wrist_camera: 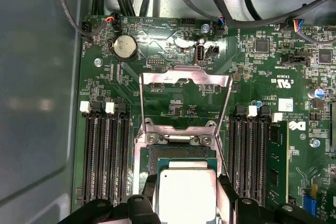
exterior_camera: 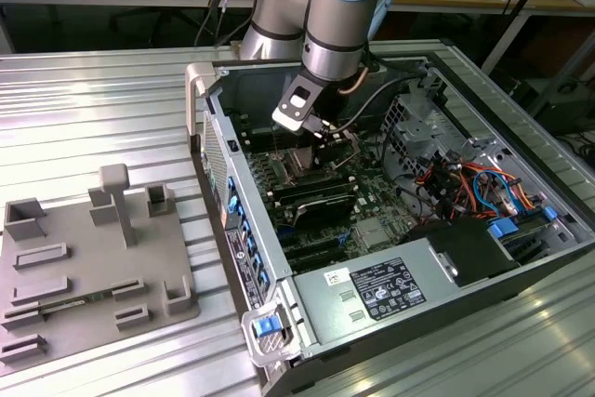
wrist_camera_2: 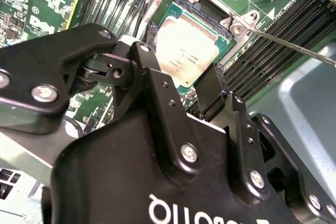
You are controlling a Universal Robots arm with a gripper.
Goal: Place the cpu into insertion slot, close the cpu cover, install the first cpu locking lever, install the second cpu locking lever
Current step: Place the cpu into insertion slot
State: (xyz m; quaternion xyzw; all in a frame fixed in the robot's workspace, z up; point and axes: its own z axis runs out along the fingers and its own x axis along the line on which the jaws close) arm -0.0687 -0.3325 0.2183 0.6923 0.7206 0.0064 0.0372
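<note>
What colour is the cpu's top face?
The cpu top is silver, edged green; clearest in the second wrist view.

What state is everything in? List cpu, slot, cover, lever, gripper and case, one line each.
cpu: silver face up, over the insertion slot; whether seated, cannot tell.
insertion slot: uncovered, pin grid partly showing.
cpu cover: open, tilted back from the slot.
locking lever: unlatched, sticking out free.
gripper: low over the cpu.
computer case: side panel off, interior exposed.

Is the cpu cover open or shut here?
Open. In the first wrist view the cpu cover stands swung up off the insertion slot, circuit board showing through its cut-out.
</note>
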